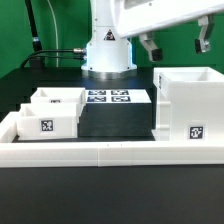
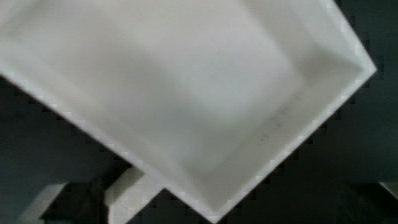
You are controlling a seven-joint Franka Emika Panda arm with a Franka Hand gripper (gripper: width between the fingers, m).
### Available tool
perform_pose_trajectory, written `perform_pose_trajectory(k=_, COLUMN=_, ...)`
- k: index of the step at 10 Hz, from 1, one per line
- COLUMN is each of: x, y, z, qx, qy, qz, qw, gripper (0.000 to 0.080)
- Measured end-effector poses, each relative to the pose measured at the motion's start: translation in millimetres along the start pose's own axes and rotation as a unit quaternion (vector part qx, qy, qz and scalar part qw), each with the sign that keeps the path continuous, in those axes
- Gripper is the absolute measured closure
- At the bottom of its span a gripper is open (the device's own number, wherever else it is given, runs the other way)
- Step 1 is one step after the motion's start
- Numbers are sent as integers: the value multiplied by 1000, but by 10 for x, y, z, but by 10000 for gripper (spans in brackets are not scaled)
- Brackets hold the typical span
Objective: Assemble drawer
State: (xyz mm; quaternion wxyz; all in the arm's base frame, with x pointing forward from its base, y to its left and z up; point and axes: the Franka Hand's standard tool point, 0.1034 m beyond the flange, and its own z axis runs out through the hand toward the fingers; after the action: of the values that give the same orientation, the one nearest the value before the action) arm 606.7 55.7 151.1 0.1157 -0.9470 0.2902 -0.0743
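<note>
**Gripper hangs spread wide at one o'clock**

Here's the arm's white, round pedestal base [image 1: 107,52], planted at twelve o'clock in the exterior view. From up there the white, blocky upper links [image 1: 150,14] sweep across towards one o'clock, cropped by the frame edge. Beneath them the white-bodied two-finger gripper [image 1: 176,44] points straight down, jaws parted wide but not fully. One dark finger [image 1: 150,46] sits nearer twelve o'clock, its twin [image 1: 203,42] out towards two. On the wrist view, the dark fingertips [image 2: 50,200] are just blurred stubs, well apart.

Black table [image 1: 115,125]: housing [image 1: 188,105], trays [image 1: 45,120], marker board [image 1: 108,97], border wall [image 1: 100,152]
</note>
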Motion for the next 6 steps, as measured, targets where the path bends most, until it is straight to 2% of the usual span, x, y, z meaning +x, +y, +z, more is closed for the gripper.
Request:
perform_pose_trajectory(k=2, x=59, y=247, z=-13, qx=-5, qy=-1, qz=-118, qw=993, gripper=150)
perform_pose_trajectory(k=6, x=72, y=276, z=-9, qx=-10, qy=-2, qz=-249, qw=968, gripper=150)
